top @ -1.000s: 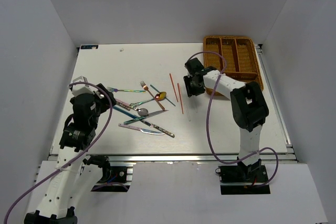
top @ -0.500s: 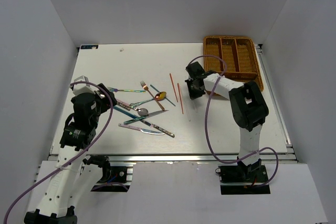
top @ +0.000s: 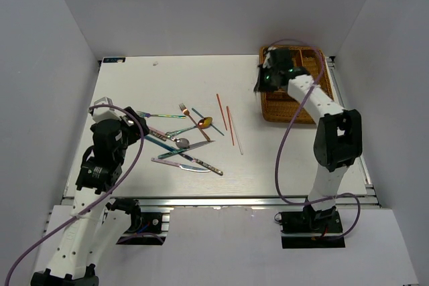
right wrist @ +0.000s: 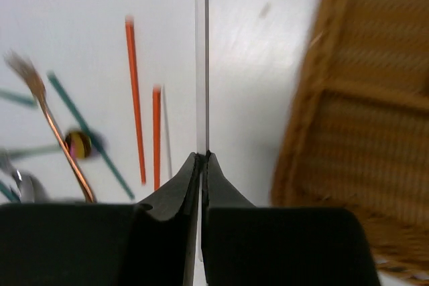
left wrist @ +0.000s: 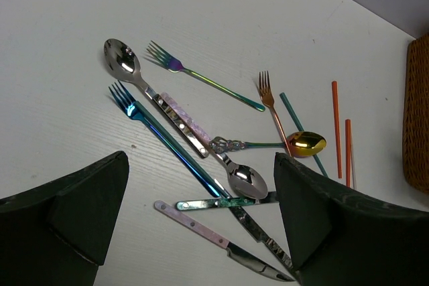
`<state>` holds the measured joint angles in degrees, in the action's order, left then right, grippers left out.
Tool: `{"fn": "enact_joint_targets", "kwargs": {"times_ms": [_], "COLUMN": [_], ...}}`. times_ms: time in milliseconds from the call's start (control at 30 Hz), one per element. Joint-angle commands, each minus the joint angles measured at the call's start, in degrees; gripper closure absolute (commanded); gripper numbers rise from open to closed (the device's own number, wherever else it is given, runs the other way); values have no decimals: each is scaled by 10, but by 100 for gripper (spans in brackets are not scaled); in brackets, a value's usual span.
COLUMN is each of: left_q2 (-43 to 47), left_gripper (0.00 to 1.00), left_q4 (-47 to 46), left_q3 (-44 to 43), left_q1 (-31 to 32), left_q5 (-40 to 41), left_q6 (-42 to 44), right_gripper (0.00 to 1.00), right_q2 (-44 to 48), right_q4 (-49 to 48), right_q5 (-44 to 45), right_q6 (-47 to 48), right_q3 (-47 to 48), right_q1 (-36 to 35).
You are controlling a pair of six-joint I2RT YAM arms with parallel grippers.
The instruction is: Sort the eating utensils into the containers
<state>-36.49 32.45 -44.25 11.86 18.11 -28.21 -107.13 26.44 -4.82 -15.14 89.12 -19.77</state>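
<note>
My right gripper [top: 262, 84] [right wrist: 201, 156] is shut on a thin white chopstick [right wrist: 202, 58] and holds it above the table beside the left edge of the brown wicker tray [top: 330, 92] [right wrist: 362, 118]. Two red chopsticks [top: 230, 124] [right wrist: 135, 98] and another white chopstick [top: 236, 141] lie on the table. My left gripper [top: 131, 127] [left wrist: 201, 160] is open and empty above a pile of iridescent, silver and copper forks, spoons and knives [top: 181, 142] [left wrist: 201, 138].
The tray stands at the back right corner, and its edge also shows in the left wrist view [left wrist: 417, 112]. A blue-green chopstick [top: 208, 120] lies by a gold spoon [top: 205, 123]. White walls enclose the table.
My right arm has lifted off the table near the red chopsticks and swung back and right to the tray's left edge, with the white chopstick in it. The left arm has not moved.
</note>
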Motion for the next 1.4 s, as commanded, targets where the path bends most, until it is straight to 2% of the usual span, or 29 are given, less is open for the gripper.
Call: {"fn": "enact_joint_targets", "kwargs": {"times_ms": [0, 167, 200, 300, 433, 833, 900, 967, 1000, 1033, 1133, 1267, 1367], "left_q2": [11, 5, 3, -6, -9, -12, -13, -13, -13, -12, -13, -15, -16], "left_gripper": [2, 2, 2, 2, 2, 2, 2, 2, 2, 2, 2, 2, 2], "left_q4": [-12, -19, -19, -17, -19, -21, -20, -21, -21, -21, -22, -23, -21], "left_q3": [5, 7, 7, 7, 7, 8, 7, 8, 8, 8, 8, 8, 8], "left_q1": [0, 1, 1, 3, 3, 3, 3, 4, 3, 3, 4, 4, 3], "left_q5": [-17, -37, -45, -44, -48, -55, -54, -55, -55, -55, -57, -57, -50], "left_q6": [9, 14, 15, 16, 17, 19, 19, 19, 19, 19, 19, 19, 18], "right_gripper": [100, 100, 100, 100, 100, 100, 97, 86, 76, 58, 28, 28, 34], "right_q2": [-28, -139, -157, -213, -223, -254, -253, -251, -250, -243, -220, -164, -117], "right_q4": [-20, -19, -12, 17, -12, -9, -11, -14, -13, -11, 3, 17, 67], "right_q5": [1, 49, 86, 113, 116, 110, 106, 102, 101, 100, 95, 103, 129], "right_q6": [-11, 18, 24, 38, 41, 57, 57, 57, 58, 56, 49, 77, 89], "right_q3": [94, 230, 280, 336, 324, 330, 322, 316, 315, 315, 323, 313, 272], "right_q1": [49, 73, 75, 84, 92, 109, 108, 108, 107, 108, 105, 66, 8]}}
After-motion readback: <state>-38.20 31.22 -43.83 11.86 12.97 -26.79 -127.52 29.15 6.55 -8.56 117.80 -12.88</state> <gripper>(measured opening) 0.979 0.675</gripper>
